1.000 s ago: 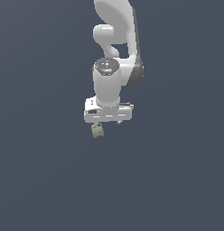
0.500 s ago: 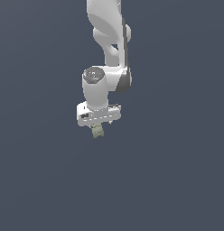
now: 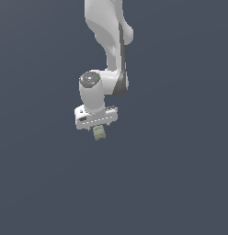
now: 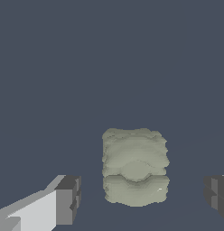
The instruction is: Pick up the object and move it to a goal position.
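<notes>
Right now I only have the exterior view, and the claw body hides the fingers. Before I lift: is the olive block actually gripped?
Observer: No. In the wrist view the object sits between the fingers with a gap on each side. The claw is open.
Operator: Is it centred between them?
Observer: Not quite. The gap to one finger is narrower than the gap to the other.
Operator: Which way do its ridges run?
Observer: Across, from one finger's side toward the other's, so the pads would likely close on its two end faces.
</notes>
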`<state>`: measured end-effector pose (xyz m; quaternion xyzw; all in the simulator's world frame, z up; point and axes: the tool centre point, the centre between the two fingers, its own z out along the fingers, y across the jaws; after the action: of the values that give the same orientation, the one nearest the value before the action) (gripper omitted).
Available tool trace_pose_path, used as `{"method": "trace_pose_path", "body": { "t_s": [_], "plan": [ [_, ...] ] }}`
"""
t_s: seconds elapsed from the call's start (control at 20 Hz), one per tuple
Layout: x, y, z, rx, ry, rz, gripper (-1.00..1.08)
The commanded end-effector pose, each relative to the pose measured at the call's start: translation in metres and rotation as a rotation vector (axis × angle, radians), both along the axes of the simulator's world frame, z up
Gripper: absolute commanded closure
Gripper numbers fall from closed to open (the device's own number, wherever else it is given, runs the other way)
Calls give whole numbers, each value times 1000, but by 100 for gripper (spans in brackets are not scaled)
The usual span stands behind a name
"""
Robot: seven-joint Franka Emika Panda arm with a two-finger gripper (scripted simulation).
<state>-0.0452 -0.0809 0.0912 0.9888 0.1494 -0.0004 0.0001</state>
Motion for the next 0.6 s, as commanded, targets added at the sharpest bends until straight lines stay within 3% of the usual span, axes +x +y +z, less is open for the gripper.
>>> {"method": "trace_pose_path", "body": {
  "t_s": [0.0, 0.55],
  "plan": [
    [-1, -2, -2, 0, -1, 7, -92],
    [-2, -1, -28, 0, 0, 6, -92]
  ]
}}
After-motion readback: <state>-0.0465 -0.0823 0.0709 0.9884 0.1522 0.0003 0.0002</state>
